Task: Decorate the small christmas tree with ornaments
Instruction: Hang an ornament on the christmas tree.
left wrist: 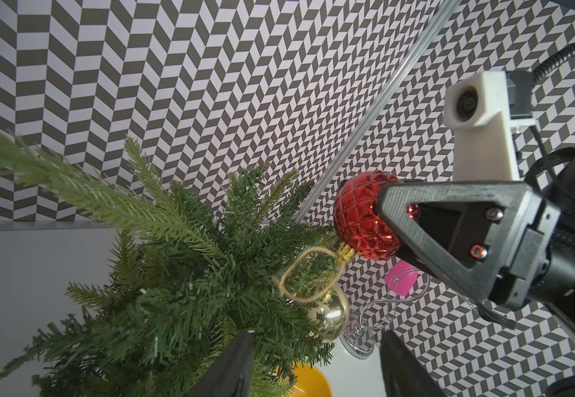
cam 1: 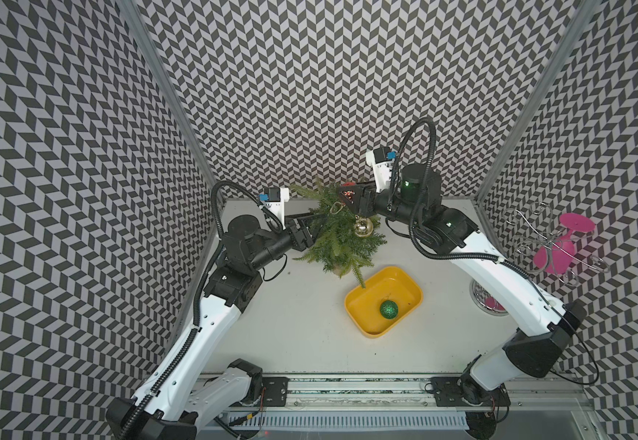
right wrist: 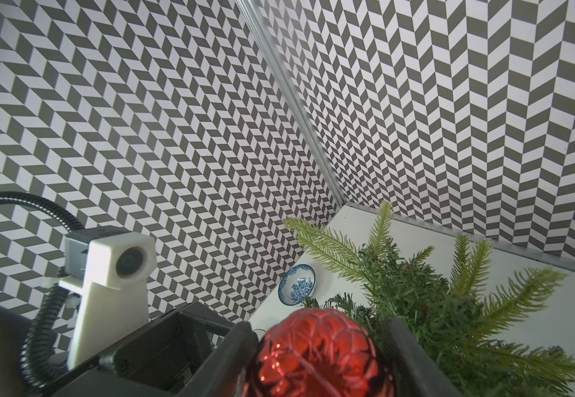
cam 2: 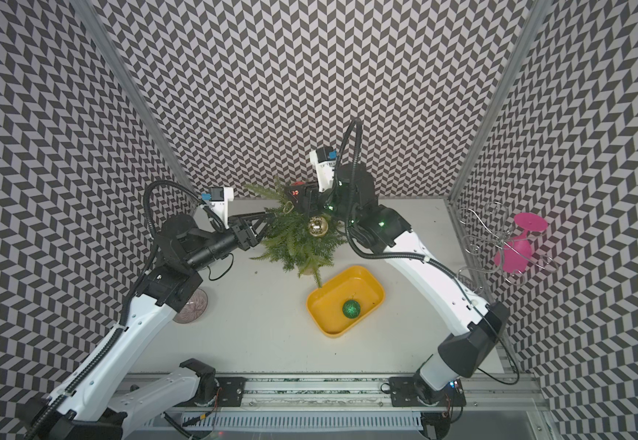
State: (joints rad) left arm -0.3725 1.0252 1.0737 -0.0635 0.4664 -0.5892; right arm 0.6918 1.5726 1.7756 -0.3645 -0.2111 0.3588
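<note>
The small christmas tree (cam 1: 338, 238) (cam 2: 297, 244) stands near the back wall. A gold ornament (cam 1: 362, 227) (left wrist: 329, 318) hangs on the side facing my right arm. My right gripper (cam 1: 349, 198) (right wrist: 320, 331) is shut on the red patterned ornament (left wrist: 361, 216) (right wrist: 317, 357), just above the treetop. Its string loop (left wrist: 299, 275) dangles over the upper branches. My left gripper (cam 1: 318, 224) (left wrist: 315, 338) is open at the tree's other side, with one finger (left wrist: 241, 357) among the needles. The glittery green ornament (cam 1: 389, 309) (cam 2: 351, 308) lies in the yellow tray (cam 1: 352, 301).
A wire rack (cam 1: 527, 228) with a pink glass (cam 1: 555, 247) stands by the right wall. A blue-and-white bowl (right wrist: 296, 284) sits by the left wall. A clear glass dish (cam 2: 191, 309) lies under my left arm. Patterned walls close in three sides.
</note>
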